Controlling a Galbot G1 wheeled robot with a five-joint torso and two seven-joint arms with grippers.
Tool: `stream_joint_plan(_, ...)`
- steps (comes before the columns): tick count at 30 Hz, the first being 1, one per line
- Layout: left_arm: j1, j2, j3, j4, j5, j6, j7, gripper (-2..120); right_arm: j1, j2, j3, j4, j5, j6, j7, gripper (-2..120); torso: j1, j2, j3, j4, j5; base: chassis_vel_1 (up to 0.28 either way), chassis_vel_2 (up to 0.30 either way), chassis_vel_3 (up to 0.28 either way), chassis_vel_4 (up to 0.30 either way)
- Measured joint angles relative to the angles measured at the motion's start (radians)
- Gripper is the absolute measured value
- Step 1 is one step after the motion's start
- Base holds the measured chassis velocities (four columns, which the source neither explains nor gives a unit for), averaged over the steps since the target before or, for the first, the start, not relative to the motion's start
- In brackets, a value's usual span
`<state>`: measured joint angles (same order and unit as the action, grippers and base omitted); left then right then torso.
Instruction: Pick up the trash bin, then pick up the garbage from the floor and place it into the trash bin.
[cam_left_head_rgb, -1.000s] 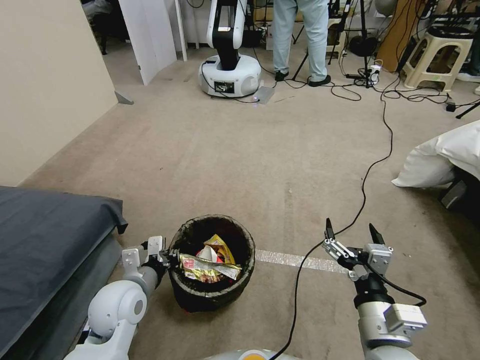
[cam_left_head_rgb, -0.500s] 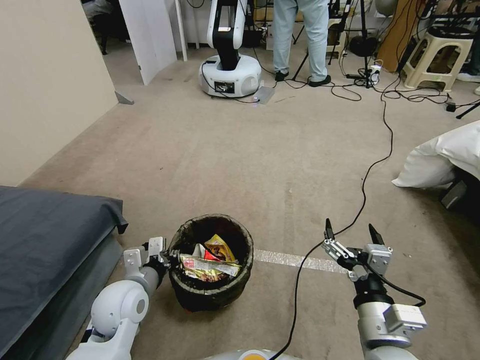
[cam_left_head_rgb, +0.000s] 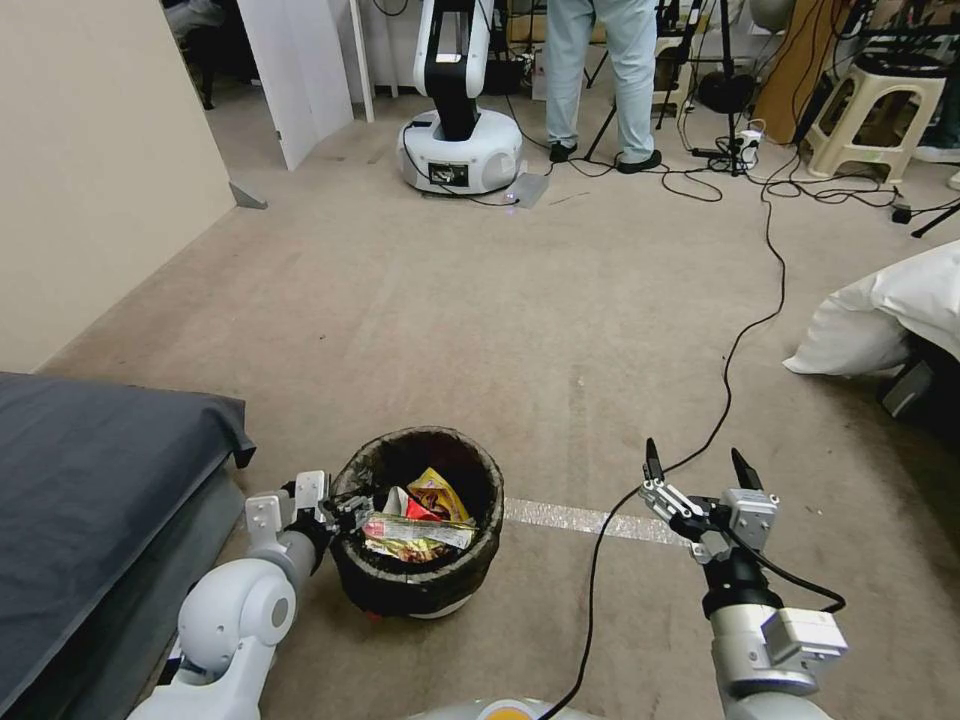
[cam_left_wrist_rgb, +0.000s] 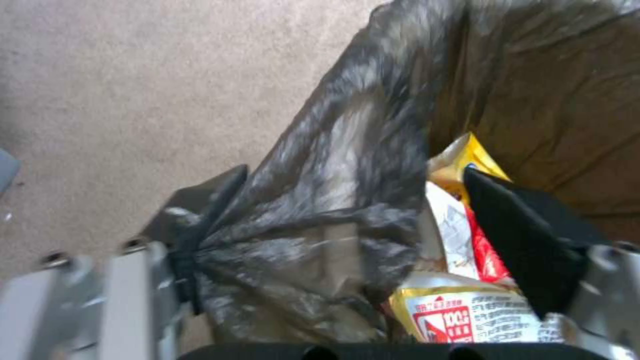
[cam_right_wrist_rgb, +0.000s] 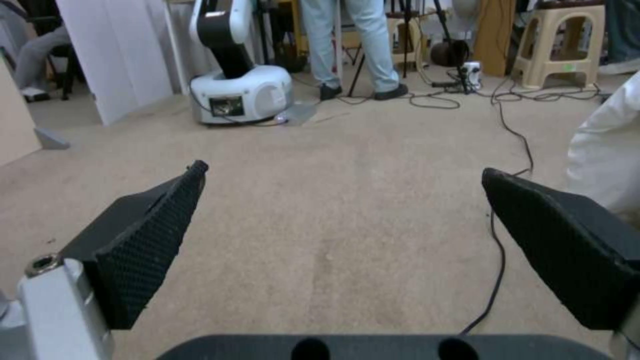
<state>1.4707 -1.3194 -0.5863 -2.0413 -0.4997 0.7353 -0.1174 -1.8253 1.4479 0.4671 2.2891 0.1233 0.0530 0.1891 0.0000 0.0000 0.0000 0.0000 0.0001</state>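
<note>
Head view: the left gripper (cam_left_head_rgb: 338, 512) opens to release the trash bin's rim at nine o'clock; the bin sits low on the floor (cam_left_head_rgb: 560, 330), wrappers inside; the right gripper (cam_left_head_rgb: 695, 468) hangs spread at four o'clock.

Left wrist view: fingers (cam_left_wrist_rgb: 513, 235) straddle the dark crinkled liner (cam_left_wrist_rgb: 333, 200).

Right wrist view: spread fingers (cam_right_wrist_rgb: 143, 240) frame bare carpet.

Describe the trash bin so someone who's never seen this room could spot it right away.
Find the grey bed on the robot's left; the trash bin sits just beside its corner, its rim being released by the left gripper. It's small, round, dark-lined, with wrappers inside.
</note>
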Motion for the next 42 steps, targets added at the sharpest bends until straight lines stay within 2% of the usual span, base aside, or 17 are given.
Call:
stream_joint_plan(3, 0.004, 0.002, -0.004, -0.014, 0.003, 0.000, 0.000, 97, 0.000, 0.000, -0.006, -0.002, -0.001, 0.000, 0.000, 100, 0.000, 0.000, 0.000, 0.0000, -0.0001, 0.000, 0.000, 0.000, 0.000)
stream_joint_plan(6, 0.007, 0.002, -0.008, -0.023, 0.006, 0.000, 0.000, 99, 0.000, 0.000, -0.009, -0.004, -0.002, 0.000, 0.000, 100, 0.000, 0.000, 0.000, 0.0000, -0.0001, 0.000, 0.000, 0.000, 0.000)
stream_joint_plan(17, 0.028, 0.014, -0.055, -0.089, 0.018, 0.000, 0.023, 100, 0.004, 0.000, -0.011, -0.005, -0.003, 0.002, 0.000, 100, 0.000, 0.000, 0.000, 0.0000, -0.0002, 0.000, 0.000, 0.000, 0.000)
stream_joint_plan(21, 0.052, 0.017, -0.083, -0.139, 0.049, -0.001, 0.041, 100, 0.004, -0.001, 0.000, -0.004, -0.004, 0.005, 0.000, 100, 0.000, 0.000, 0.000, -0.0001, -0.0001, 0.000, 0.000, 0.000, 0.000)
stream_joint_plan(22, 0.073, 0.016, -0.098, -0.159, 0.072, -0.038, 0.050, 100, 0.003, -0.001, 0.012, -0.003, -0.010, 0.010, -0.004, 100, 0.000, 0.000, 0.000, -0.0001, -0.0001, 0.000, 0.000, 0.000, 0.000)
stream_joint_plan(23, 0.100, 0.011, -0.118, -0.170, 0.127, -0.131, 0.072, 100, -0.001, 0.001, 0.027, -0.003, -0.024, 0.019, -0.014, 100, 0.000, 0.000, 0.000, 0.0000, 0.0000, 0.000, 0.000, 0.000, 0.000)
stream_joint_plan(24, 0.100, 0.011, -0.118, -0.170, 0.127, -0.131, 0.072, 100, -0.001, 0.001, 0.027, -0.003, -0.024, 0.019, -0.014, 100, 0.000, 0.000, 0.000, 0.0000, 0.0000, 0.000, 0.000, 0.000, 0.000)
stream_joint_plan(26, 0.151, -0.010, -0.157, -0.179, 0.231, -0.322, 0.109, 100, -0.012, 0.006, 0.045, -0.003, -0.046, 0.029, -0.020, 100, 0.000, 0.000, 0.000, 0.0000, -0.0003, 0.000, 0.000, 0.000, 0.000)
stream_joint_plan(27, 0.151, -0.010, -0.157, -0.179, 0.231, -0.322, 0.109, 100, -0.012, 0.006, 0.045, -0.003, -0.046, 0.029, -0.020, 100, 0.000, 0.000, 0.000, 0.0000, -0.0003, 0.000, 0.000, 0.000, 0.000)
stream_joint_plan(29, 0.213, -0.046, -0.191, -0.194, 0.304, -0.464, 0.108, 100, -0.028, 0.019, 0.056, -0.003, -0.073, 0.045, -0.019, 100, 0.000, 0.000, 0.000, 0.0001, -0.0002, 0.000, 0.000, 0.000, 0.000)
stream_joint_plan(30, 0.213, -0.046, -0.191, -0.194, 0.304, -0.464, 0.108, 100, -0.028, 0.019, 0.056, -0.003, -0.073, 0.045, -0.019, 100, 0.000, 0.000, 0.000, 0.0001, -0.0002, 0.000, 0.000, 0.000, 0.000)
stream_joint_plan(33, 0.290, -0.089, -0.227, -0.216, 0.380, -0.574, 0.097, 100, -0.055, 0.026, 0.066, -0.006, -0.094, 0.079, -0.017, 100, 0.000, 0.000, 0.000, 0.0000, -0.0001, 0.000, 0.000, 0.000, 0.000)
stream_joint_plan(35, 0.307, -0.099, -0.232, -0.219, 0.393, -0.598, 0.097, 100, -0.062, 0.026, 0.066, -0.006, -0.094, 0.085, -0.015, 100, 0.000, 0.000, 0.000, 0.0001, -0.0002, 0.000, 0.000, 0.000, 0.000)
stream_joint_plan(37, 0.350, -0.121, -0.239, -0.230, 0.412, -0.669, 0.096, 100, -0.085, 0.024, 0.070, -0.006, -0.098, 0.107, -0.008, 100, 0.000, 0.000, 0.000, 0.0000, -0.0001, 0.000, 0.000, 0.000, 0.000)
stream_joint_plan(38, 0.350, -0.121, -0.239, -0.230, 0.412, -0.669, 0.096, 100, -0.085, 0.024, 0.070, -0.006, -0.098, 0.107, -0.008, 100, 0.000, 0.000, 0.000, 0.0000, -0.0001, 0.000, 0.000, 0.000, 0.000)
stream_joint_plan(41, 0.396, -0.136, -0.229, -0.248, 0.422, -0.748, 0.080, 100, -0.118, 0.026, 0.086, -0.006, -0.117, 0.147, 0.000, 100, 0.000, 0.000, 0.000, 0.0001, 0.0000, 0.000, 0.000, 0.000, 0.000)
stream_joint_plan(42, 0.396, -0.136, -0.229, -0.248, 0.422, -0.748, 0.080, 100, -0.118, 0.026, 0.086, -0.006, -0.117, 0.147, 0.000, 100, 0.000, 0.000, 0.000, 0.0001, 0.0000, 0.000, 0.000, 0.000, 0.000)
